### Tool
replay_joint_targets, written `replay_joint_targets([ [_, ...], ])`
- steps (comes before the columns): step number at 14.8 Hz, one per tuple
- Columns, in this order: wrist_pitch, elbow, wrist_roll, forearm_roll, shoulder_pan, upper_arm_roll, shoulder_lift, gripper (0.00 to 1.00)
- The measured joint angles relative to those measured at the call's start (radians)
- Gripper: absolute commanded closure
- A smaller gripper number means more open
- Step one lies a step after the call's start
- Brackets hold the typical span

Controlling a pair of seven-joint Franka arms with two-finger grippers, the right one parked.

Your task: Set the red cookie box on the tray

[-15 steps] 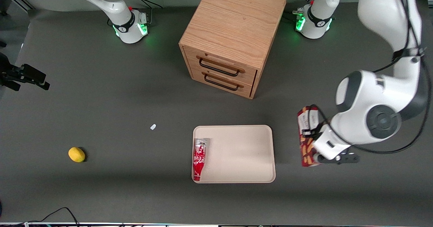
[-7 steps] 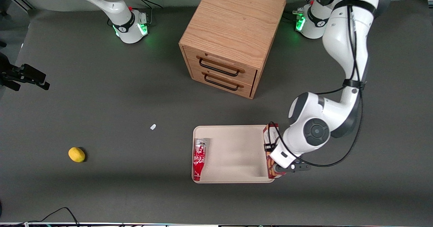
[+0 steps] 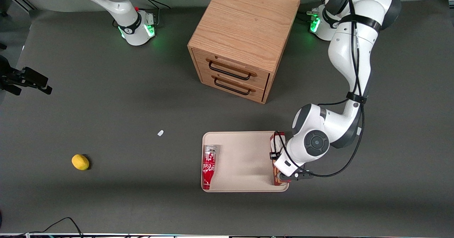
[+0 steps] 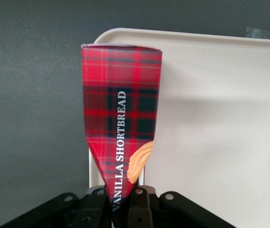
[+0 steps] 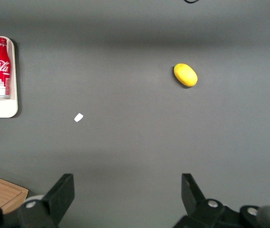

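Counter (image 3: 106,106) dark grey, carrying everything. Wooden drawer cabinet (image 3: 244,36) stands farther from the front camera than the tray, both drawers shut. Tray (image 3: 244,181) cream, low rim, lies in front of the cabinet's drawers, nearer the camera. In the tray: a red Coca-Cola bottle (image 3: 209,167) lying flat along the rim toward the parked arm's end; bare tray floor between bottle and box.

Gripper (image 4: 123,202) over the tray's rim toward the working arm's end, jaws closed tight on the red cookie box (image 4: 120,114), pinching its narrow plaid edge. Box held lengthwise along that edge of the tray (image 4: 211,118); touching the tray or not, cannot tell. In the front view the box (image 3: 277,138) is partly hidden by the wrist.

Lemon (image 3: 80,162) far toward the parked arm's end, small white scrap (image 3: 160,133) between it and the tray.

Versus a second ago: box was outside the tray over bare counter, now carried in over the rim. Bottle, lemon, scrap unmoved.
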Motion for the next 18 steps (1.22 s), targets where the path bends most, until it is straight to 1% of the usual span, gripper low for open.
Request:
replay_joint_targets([
  [1,0.000,0.000,-0.003,0.000,0.000,0.000,0.000,0.79],
  [3,0.000,0.000,-0.007,0.001,0.000,0.002,0.000,0.30],
  [4,0.000,0.000,-0.009,0.002,0.001,0.004,0.001,0.00],
  [9,0.000,0.014,-0.016,0.003,0.005,0.006,-0.005,0.00],
  [12,-0.011,0.018,-0.018,0.002,0.021,0.007,-0.046,0.00],
  [15,-0.103,0.018,-0.018,0.002,0.054,0.009,-0.135,0.00],
  [18,-0.219,-0.014,-0.010,0.002,0.124,0.014,-0.268,0.00],
])
